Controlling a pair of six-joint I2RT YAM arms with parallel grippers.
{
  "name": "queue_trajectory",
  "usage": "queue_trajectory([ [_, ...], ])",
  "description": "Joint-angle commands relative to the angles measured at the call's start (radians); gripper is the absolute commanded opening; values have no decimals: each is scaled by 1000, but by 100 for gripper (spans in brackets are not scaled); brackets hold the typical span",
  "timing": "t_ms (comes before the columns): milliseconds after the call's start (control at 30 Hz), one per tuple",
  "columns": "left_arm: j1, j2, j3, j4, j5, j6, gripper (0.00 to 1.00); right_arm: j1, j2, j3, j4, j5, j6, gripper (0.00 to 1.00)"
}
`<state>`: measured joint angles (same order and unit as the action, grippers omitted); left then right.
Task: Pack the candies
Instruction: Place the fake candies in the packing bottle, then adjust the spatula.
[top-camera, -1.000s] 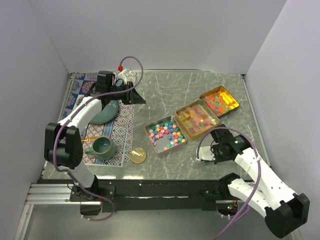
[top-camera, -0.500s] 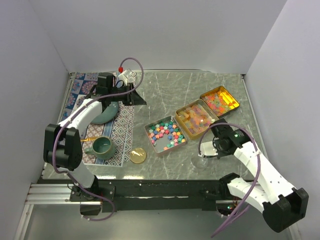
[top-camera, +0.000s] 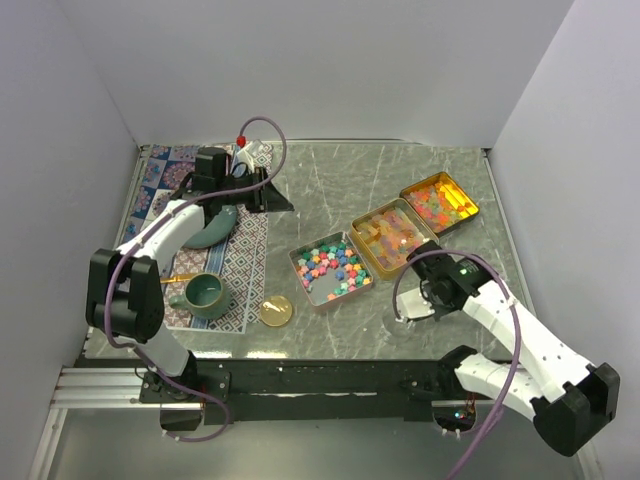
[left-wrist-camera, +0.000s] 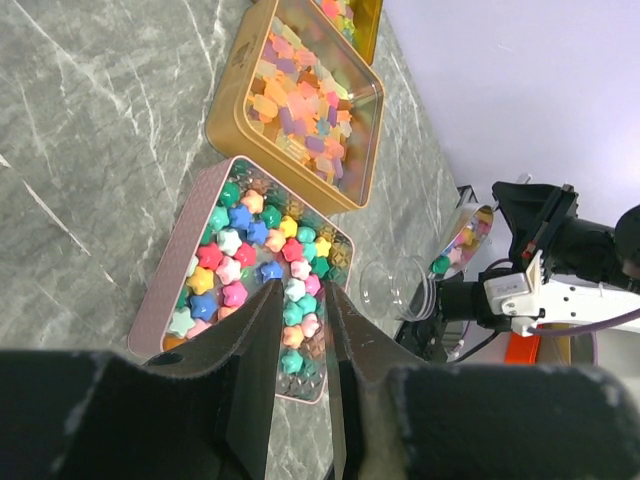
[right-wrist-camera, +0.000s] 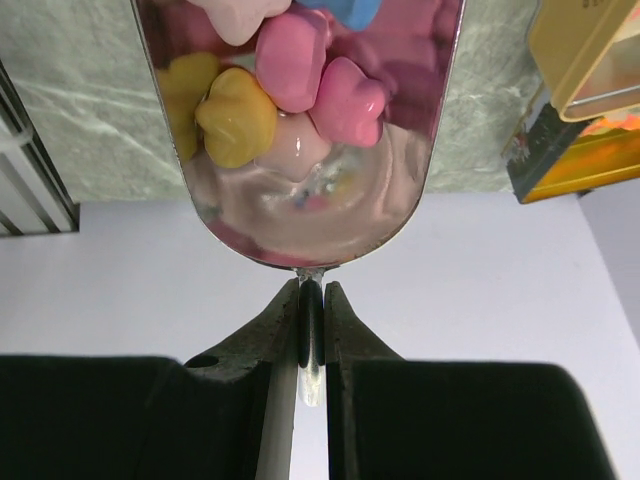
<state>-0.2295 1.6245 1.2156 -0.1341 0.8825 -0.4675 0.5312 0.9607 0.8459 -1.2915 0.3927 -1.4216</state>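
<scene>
Right gripper (right-wrist-camera: 311, 295) clamps the scoop (right-wrist-camera: 300, 220) handle, with candies (right-wrist-camera: 295, 55) at 12 o'clock. Left gripper (left-wrist-camera: 300, 292) stands slightly apart, empty.

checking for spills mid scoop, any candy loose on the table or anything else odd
Nothing stands out. No candies lie loose on the table; they sit in the three tins and in the scoop held by the right gripper. The jar stands upright.
</scene>
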Motion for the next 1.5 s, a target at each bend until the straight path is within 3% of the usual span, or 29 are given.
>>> queue_trajectory([
  [0, -4, -51, -4, 63, 15, -26, 29, 53, 38, 62, -58, 104, 53, 0],
  [433, -10, -80, -13, 94, 16, -79, 33, 151, 113, 85, -117, 172, 144, 0],
  [567, -16, -78, -1, 80, 3, -74, 48, 168, 124, 101, -137, 186, 151, 0],
  [833, -40, -51, 32, 68, 10, -77, 59, 182, 99, 117, -150, 202, 125, 0],
  [933, -47, -38, 18, 79, 24, -92, 60, 158, 127, 230, -149, 99, 170, 0],
  [1033, -47, -14, 2, 80, 53, -79, 42, 89, 220, 400, -123, -124, 280, 0],
  [1067, -47, -3, 7, 68, 88, -66, 20, 35, 248, 435, -111, -173, 311, 0],
  [1100, -47, 12, 12, 57, 107, -34, 6, 9, 291, 462, -73, -214, 361, 0],
  [1133, -50, 17, 9, 63, 125, -22, 1, -8, 308, 501, -54, -289, 378, 0],
  [1300, -92, 26, 9, 192, 245, -94, 1, -28, 413, 547, 82, -380, 504, 0],
  [1467, -137, 57, 9, 376, 279, -242, 1, -28, 532, 659, 115, -454, 585, 0],
])
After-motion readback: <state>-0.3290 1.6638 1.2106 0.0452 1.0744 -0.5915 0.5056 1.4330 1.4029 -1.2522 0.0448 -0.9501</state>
